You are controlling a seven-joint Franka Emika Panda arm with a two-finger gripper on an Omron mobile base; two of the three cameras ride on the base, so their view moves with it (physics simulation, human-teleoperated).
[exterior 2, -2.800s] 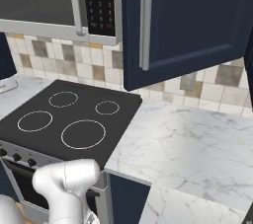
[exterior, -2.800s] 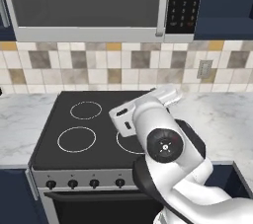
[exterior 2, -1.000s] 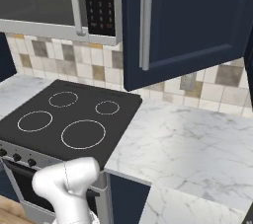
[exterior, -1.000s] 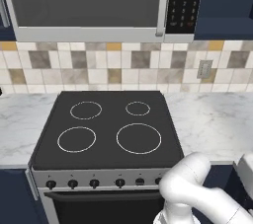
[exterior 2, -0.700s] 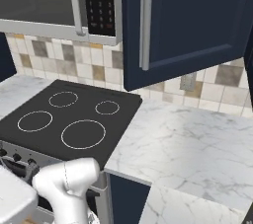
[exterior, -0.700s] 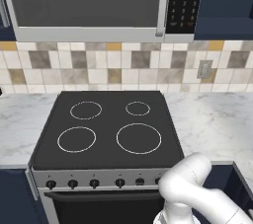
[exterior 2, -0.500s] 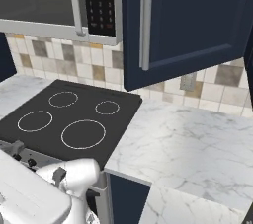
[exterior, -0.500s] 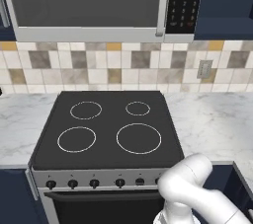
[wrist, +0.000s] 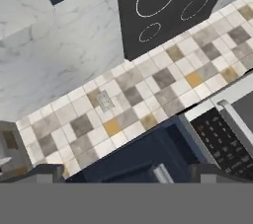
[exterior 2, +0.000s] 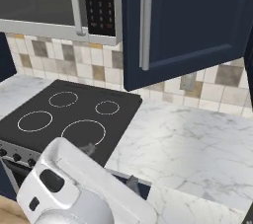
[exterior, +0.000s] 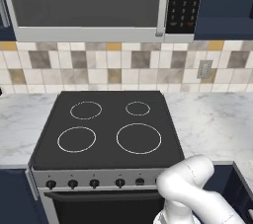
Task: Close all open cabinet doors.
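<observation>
One cabinet door (exterior 2: 197, 20), navy with a long silver bar handle (exterior 2: 146, 20), stands open and juts out over the marble counter to the right of the microwave. In the hand view the same cabinet door (wrist: 143, 161) lies at the bottom centre, edge toward me. My gripper (exterior 2: 110, 165) is low in front of the counter, well below the door and apart from it. Its fingertips (wrist: 44, 171) are spread wide; the gripper (wrist: 128, 172) is open and holds nothing. A navy cabinet's open inside shows right of the microwave in the left base view.
A grey microwave (exterior: 89, 1) hangs above the black cooktop (exterior: 108, 129). Marble counter (exterior 2: 197, 144) runs to the right of the stove, under the open door. A tiled backsplash with a wall outlet (exterior: 203, 69) closes the back. My arm's elbow (exterior: 190, 188) sits before the oven front.
My white hand has swung up into the lower left of the right base view, in front of the stove's corner. The cabinet door has not moved. The jaws stay open.
</observation>
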